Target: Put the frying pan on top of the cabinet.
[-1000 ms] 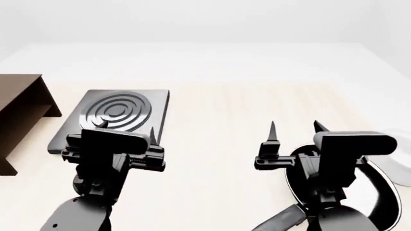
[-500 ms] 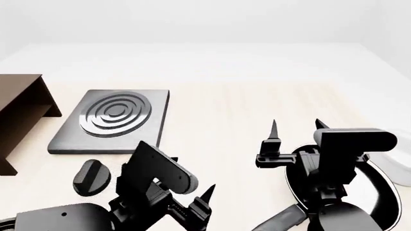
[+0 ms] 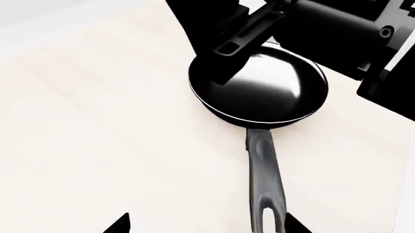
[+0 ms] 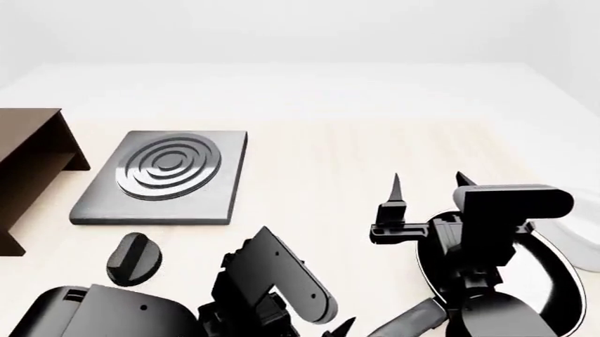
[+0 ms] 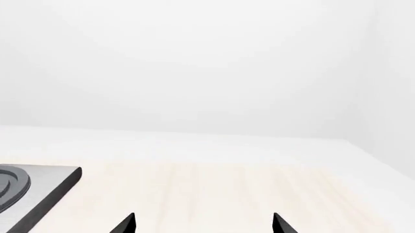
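At the near edge of the table [image 4: 375, 151], the left gripper [image 4: 339, 327] is hanging low, its fingers spread apart to the left of the frying pan's handle [image 3: 265, 179] without touching it. The frying pan [image 3: 258, 89] is sitting flat on the table at the robot's right, partly hidden under the right gripper [image 4: 429, 191], whose fingers are also standing apart, holding nothing. Farther left, a black knob [image 4: 131, 258] is lying near the grey hob [image 4: 168, 177]. Beyond it, the cabinet [image 4: 28, 158] is standing at the far left.
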Motion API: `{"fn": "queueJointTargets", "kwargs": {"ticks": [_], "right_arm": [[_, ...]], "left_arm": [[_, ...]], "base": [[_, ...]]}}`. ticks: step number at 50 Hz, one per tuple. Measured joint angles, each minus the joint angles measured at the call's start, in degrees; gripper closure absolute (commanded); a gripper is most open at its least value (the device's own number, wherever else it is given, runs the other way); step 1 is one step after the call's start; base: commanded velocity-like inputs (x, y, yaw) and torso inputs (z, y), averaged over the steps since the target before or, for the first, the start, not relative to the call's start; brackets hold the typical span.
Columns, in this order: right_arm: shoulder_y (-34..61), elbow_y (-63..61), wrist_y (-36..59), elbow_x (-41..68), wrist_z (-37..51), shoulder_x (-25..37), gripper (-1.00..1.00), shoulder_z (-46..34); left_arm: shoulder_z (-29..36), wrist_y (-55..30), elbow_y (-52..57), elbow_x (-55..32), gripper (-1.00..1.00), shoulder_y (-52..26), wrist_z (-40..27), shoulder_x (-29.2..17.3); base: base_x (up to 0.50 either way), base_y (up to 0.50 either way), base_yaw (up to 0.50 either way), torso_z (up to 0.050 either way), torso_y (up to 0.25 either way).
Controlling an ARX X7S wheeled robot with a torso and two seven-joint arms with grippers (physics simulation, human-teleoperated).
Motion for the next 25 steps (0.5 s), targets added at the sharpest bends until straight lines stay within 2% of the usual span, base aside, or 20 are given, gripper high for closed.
{"fn": "queueJointTargets", "kwargs": {"ticks": [8,25], "right_arm": [[0.04,0.28,-0.3,0.19,0.16,0.08,-1.0,-0.22],[-0.1,0.48,-0.78,0.81,0.53,0.33,-1.0,-0.13]], "left_arm": [[2.99,1.11,-2.23,0.61,-1.0,-1.28,0.23,1.67],[11.8,5.64,-7.85,11.6,-1.0,-2.2,8.08,3.48]], "base": [[0.0,0.0,0.0,0.0,0.0],[0.0,0.0,0.0,0.0,0.0]]}}
